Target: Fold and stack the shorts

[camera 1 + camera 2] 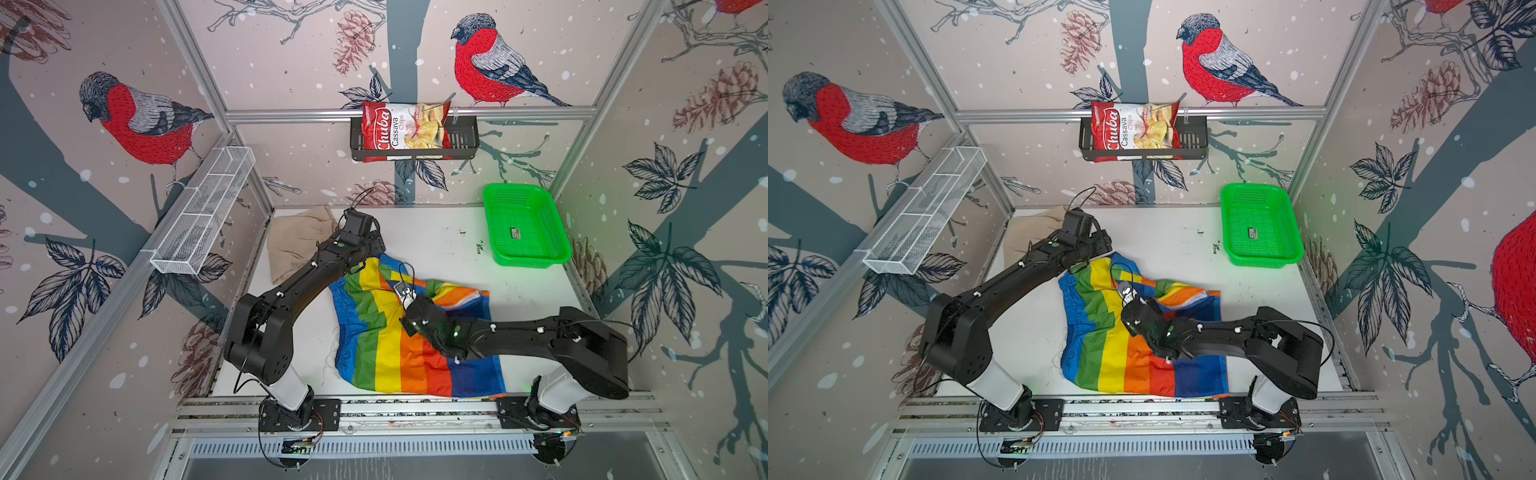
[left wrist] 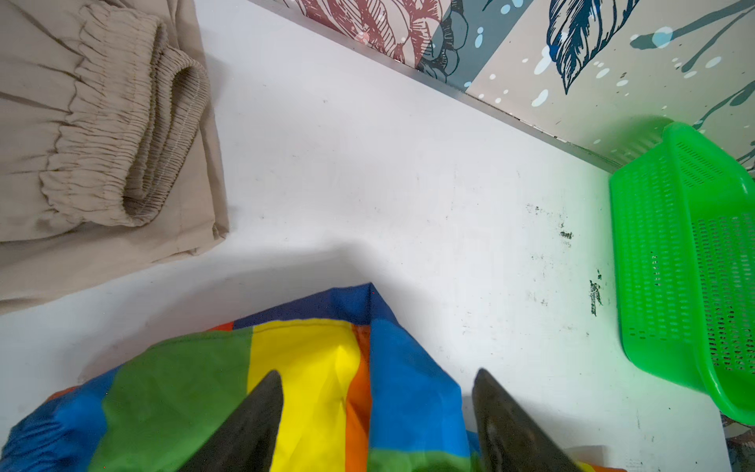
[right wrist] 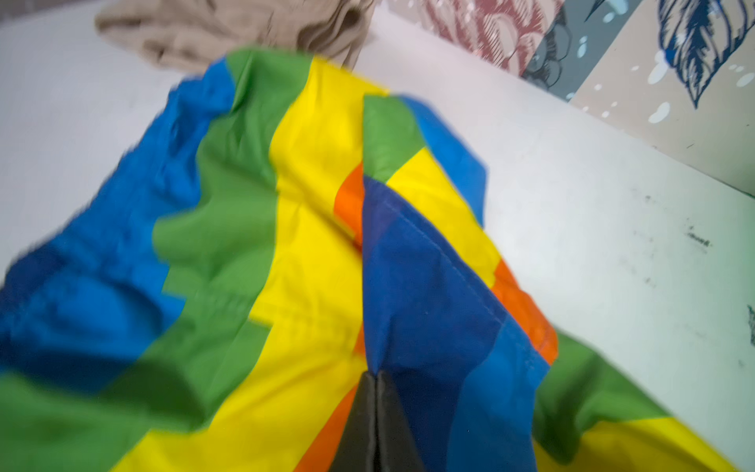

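Rainbow shorts (image 1: pixel 399 353) lie half-folded, right hand (image 3: pixel 374 375) pinching a fold, left hand (image 2: pixel 378 374) apart; beige shorts (image 2: pixel 81 143) look folded; stacking remains.

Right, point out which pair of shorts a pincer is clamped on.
The rainbow shorts: the right pincer is shut on a blue fold of them. The beige shorts lie ungripped by the far left corner.

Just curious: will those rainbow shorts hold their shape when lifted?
Probably floppy: the rainbow shorts lie creased and tent up where the right gripper pinches them. Likely light and rather slippery, judging by the thin, shiny cloth.
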`<move>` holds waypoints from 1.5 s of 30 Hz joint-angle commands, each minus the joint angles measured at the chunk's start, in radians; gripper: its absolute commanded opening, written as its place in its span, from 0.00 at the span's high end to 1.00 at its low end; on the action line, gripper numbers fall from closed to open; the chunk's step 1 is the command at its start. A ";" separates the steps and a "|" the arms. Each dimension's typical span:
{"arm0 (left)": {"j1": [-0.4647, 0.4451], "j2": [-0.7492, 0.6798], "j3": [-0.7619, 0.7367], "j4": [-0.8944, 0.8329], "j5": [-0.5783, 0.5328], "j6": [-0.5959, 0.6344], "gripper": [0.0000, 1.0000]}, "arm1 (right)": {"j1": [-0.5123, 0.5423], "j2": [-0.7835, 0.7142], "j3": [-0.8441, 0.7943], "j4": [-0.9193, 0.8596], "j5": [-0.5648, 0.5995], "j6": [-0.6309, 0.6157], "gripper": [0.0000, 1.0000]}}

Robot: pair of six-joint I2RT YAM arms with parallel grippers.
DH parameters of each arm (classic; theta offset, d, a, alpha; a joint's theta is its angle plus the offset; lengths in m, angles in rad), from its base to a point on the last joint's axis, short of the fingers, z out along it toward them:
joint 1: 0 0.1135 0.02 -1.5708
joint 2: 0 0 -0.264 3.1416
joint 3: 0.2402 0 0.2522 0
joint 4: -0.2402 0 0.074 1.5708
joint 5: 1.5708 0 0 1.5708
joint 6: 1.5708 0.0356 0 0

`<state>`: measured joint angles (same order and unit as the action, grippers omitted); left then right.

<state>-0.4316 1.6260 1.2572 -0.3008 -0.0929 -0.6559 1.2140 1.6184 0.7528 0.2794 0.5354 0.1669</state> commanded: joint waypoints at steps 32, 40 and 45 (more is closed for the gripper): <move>-0.030 -0.143 -0.488 0.211 0.140 -0.102 0.32 | -0.529 -0.019 0.138 -0.237 -0.851 0.316 0.26; -0.030 -0.136 -0.452 0.192 0.126 -0.079 0.31 | -0.503 0.039 0.078 -0.148 -0.921 0.354 0.39; -0.029 -0.113 -0.455 0.198 0.133 -0.079 0.31 | -0.511 0.026 0.098 -0.111 -0.891 0.339 0.89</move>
<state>-0.4614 1.5070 0.8009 -0.1032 0.0483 -0.7498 0.7078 1.6573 0.8349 0.1104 -0.3538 0.5041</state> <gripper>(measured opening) 0.690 0.118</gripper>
